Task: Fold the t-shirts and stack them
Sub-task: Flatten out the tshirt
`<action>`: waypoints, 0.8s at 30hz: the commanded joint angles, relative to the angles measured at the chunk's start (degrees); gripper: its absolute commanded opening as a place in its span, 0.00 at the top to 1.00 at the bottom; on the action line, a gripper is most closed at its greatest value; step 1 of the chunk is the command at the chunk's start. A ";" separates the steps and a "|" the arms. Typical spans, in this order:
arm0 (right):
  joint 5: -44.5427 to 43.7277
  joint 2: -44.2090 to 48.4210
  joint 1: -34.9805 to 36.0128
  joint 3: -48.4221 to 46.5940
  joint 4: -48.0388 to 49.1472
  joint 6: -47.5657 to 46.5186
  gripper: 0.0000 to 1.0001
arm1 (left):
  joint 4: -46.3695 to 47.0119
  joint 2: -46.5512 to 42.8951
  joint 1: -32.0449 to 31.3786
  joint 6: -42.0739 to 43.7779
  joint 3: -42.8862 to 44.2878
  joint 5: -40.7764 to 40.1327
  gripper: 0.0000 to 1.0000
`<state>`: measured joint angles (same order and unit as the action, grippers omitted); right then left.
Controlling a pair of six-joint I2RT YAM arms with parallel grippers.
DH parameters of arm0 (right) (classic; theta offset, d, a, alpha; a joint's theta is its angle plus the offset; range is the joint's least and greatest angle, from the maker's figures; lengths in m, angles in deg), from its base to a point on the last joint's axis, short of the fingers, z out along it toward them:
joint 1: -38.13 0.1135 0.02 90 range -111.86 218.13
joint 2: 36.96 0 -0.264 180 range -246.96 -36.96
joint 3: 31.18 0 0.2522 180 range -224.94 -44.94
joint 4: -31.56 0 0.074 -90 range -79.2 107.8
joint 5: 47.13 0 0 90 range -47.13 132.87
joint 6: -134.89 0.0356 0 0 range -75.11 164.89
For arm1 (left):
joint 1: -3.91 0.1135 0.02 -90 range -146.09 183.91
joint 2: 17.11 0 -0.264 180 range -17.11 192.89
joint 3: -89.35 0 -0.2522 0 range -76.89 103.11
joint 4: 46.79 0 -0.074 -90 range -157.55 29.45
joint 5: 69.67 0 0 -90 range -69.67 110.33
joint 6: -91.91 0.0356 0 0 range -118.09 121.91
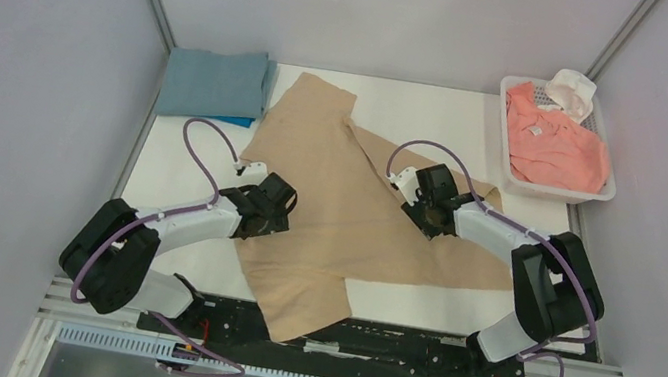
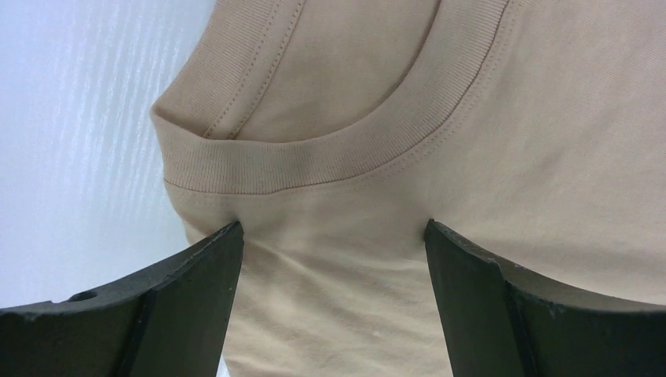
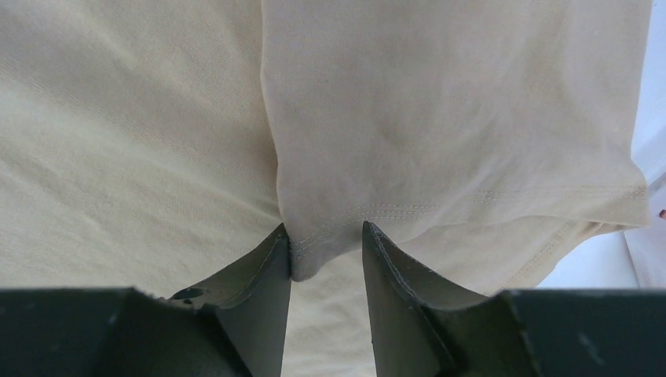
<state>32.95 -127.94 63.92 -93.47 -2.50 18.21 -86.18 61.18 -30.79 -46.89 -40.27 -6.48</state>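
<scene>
I held the left end effector [image 2: 333, 228] open below the tan t-shirt [image 1: 344, 226] collar [image 2: 314, 161]; the right end effector [image 3: 324, 232] straddled its bottom hem, possibly gripping, I couldn't tell.

white table [image 1: 403, 108] carries tan t-shirt [image 1: 345, 221], folded grey-blue t-shirt [image 1: 215, 84], white basket [image 1: 557, 193].

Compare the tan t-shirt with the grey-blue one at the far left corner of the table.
The tan t-shirt lies spread open and askew across the table; the grey-blue t-shirt is folded into a compact rectangle. The tan one covers far more surface. The left pincer and right pincer are down on the tan one; neither touches the grey-blue one. Both are plain cloth.
</scene>
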 commanded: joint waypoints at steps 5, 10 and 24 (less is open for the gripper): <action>4.96 2.75 0.32 -2.51 0.21 -2.12 0.63 | -2.78 0.78 0.51 -1.30 0.77 -4.26 0.09; 4.68 2.79 0.32 -3.17 -1.35 -2.23 0.71 | -2.94 0.65 0.51 -1.30 0.75 -4.22 0.09; -4.73 6.36 0.24 -1.66 9.91 1.66 1.00 | -3.54 -0.84 0.50 -1.63 0.48 -5.25 0.09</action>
<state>34.46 -126.10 63.96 -95.73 -2.06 17.45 -87.07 61.13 -30.65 -47.13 -40.24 -8.23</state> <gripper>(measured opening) 0.010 0.906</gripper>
